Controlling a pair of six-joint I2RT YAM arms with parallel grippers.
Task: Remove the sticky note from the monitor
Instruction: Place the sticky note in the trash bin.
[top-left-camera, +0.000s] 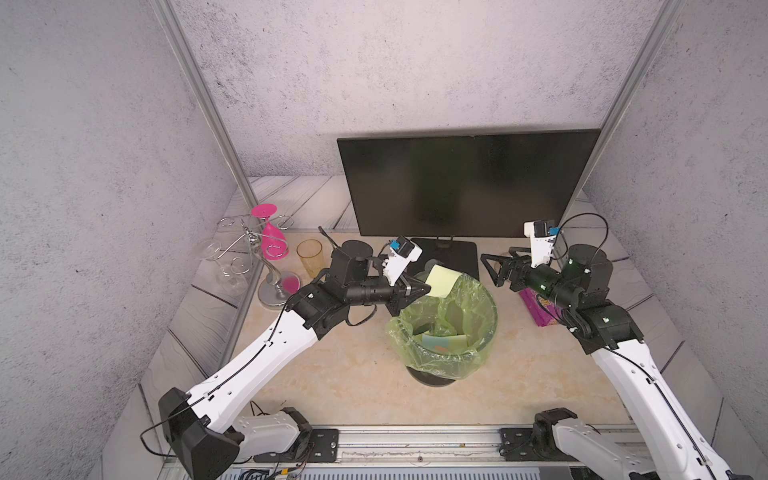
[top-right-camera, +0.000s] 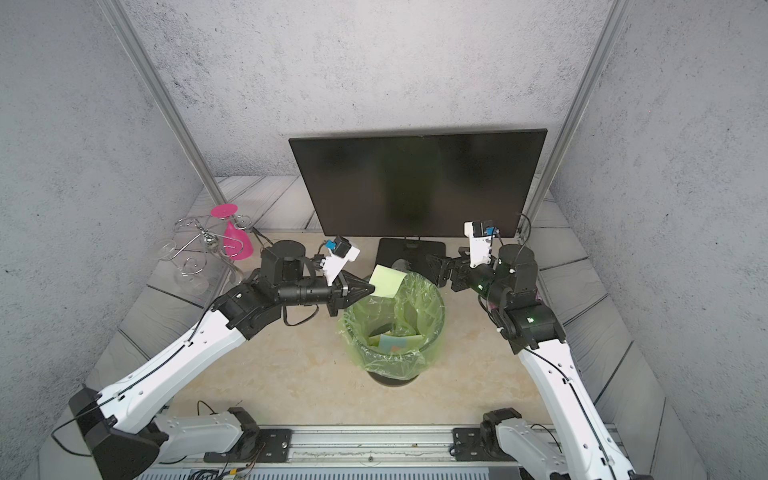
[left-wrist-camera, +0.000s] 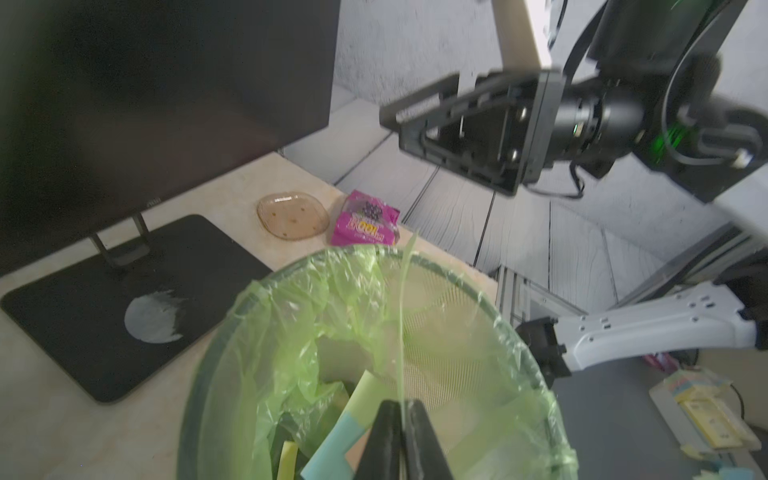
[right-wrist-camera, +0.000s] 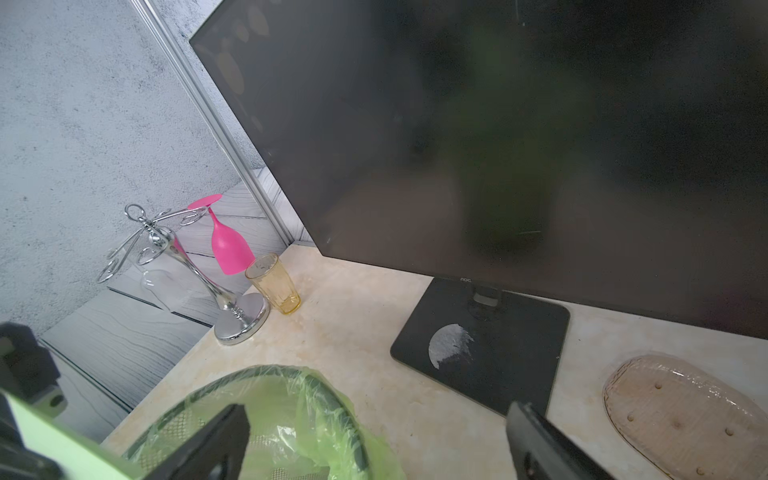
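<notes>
Marble tabletop (top-left-camera: 332, 374): monitor (top-left-camera: 465, 183) upright, long axis sideways; left claw (top-left-camera: 426, 289) clamps sticky note (top-left-camera: 442, 280); right claw (top-left-camera: 490, 270) apart.

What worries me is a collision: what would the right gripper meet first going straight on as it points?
Probably the monitor, low on its screen or neck; the right gripper aims there, though depth is unclear.

Grey speckled walls (top-left-camera: 415, 62) close in my booth on three sides, framed by two aluminium posts (top-left-camera: 203, 95). Even light falls on the cream marble-patterned tabletop (top-left-camera: 332, 374), bordered by grey wood-grain panels (top-left-camera: 291, 195).
</notes>
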